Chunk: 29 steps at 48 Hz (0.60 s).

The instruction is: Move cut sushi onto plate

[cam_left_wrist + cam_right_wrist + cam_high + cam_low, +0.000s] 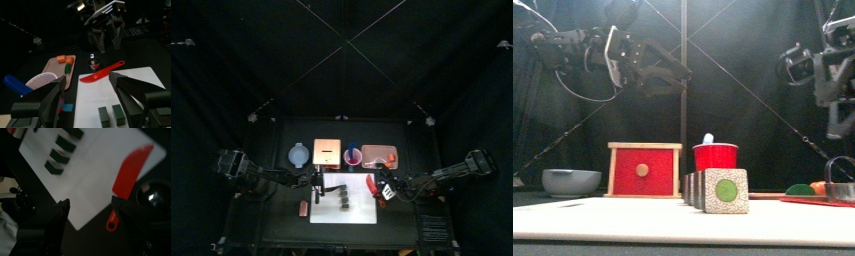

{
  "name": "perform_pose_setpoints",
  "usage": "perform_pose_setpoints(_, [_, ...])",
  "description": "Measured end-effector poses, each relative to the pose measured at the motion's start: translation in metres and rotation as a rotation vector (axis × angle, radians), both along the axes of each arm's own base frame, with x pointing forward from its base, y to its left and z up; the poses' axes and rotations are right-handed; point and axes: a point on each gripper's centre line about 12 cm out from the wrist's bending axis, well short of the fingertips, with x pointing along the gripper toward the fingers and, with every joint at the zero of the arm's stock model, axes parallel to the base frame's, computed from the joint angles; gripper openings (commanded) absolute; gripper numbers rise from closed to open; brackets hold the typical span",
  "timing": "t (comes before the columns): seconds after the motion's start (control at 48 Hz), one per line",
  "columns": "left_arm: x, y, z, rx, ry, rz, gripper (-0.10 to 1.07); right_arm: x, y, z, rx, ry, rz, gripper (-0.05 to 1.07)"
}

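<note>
The cut sushi is a short row of dark pieces on the white board. In the front view the sushi stands near and large. The pink plate lies at the back right and holds small orange and green food pieces. My left gripper hangs open above the board's left side, with the sushi just below it. Over the board's right side my right gripper is open, above the knife and the board. Neither gripper holds anything.
A red-handled knife lies at the board's right edge, under the right gripper. Along the back stand a blue-grey bowl, a red box and a red cup. Black curtains ring the table.
</note>
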Motion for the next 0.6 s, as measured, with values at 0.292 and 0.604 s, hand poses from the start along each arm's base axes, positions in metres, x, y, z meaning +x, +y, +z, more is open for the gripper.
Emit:
perform_pose_setpoints(0.292, [-0.004, 0.002, -0.001, -0.013, 0.007, 0.017, 0.99, 0.018, -0.013, 0.003, -0.122, -0.051, 0.046, 0.96])
perform_pose_setpoints(0.604, [-0.022, 0.008, -0.006, -0.041, 0.025, 0.050, 0.99, 0.076, -0.024, -0.013, -0.233, 0.040, 0.067, 0.96])
